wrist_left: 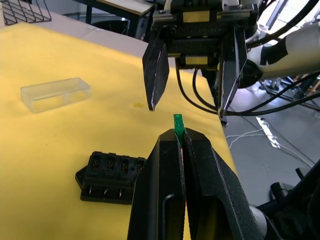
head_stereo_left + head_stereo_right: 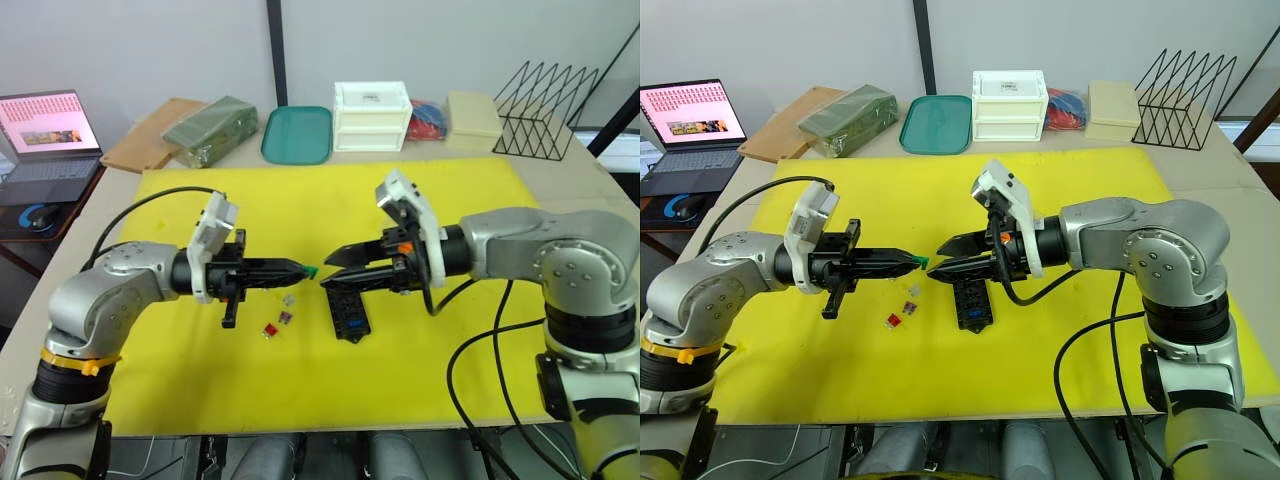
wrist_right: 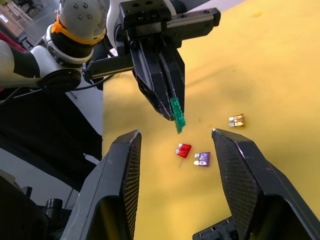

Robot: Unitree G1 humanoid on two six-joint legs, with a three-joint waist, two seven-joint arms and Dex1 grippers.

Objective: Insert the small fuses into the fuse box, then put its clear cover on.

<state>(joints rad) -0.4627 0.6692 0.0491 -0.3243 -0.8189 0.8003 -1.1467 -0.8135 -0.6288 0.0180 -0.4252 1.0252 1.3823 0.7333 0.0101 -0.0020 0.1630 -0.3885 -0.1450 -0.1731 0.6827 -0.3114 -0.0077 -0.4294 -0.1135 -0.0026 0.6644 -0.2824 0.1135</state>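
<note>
the left gripper [image 2: 298, 268] has its jaws pressed together on a tiny green translucent blade fuse [image 2: 312, 270], which sticks out past the black fingertips and is lifted clear of the yellow mat [image 2: 180, 370] on the counter. the right gripper [image 2: 335, 270] faces it tip to tip with its jaws partly open and nothing between them; the green fuse hangs just in front of that gap, apart from both right fingers [image 3: 240, 165]. both forearms lie roughly level above the mat and point at each other, the left arm reaching in from the robot's left and the right arm from its right, wrists in line. directly below the right jaws sits the small black rectangular fuse box [image 2: 350, 315] with its two rows of slots facing up, flat on the mat. below and a little to the left of the left jaws' tips lie loose fuses: a red one [image 2: 269, 331], a purple one [image 2: 285, 318] beside it and a brownish one [image 3: 236, 120] a little further off. the clear colourless rectangular cover [image 1: 55, 93] rests on the mat well beyond the fuse box, as the left wrist view shows it. no label or writing on the fuses, box or grippers can be read.
</note>
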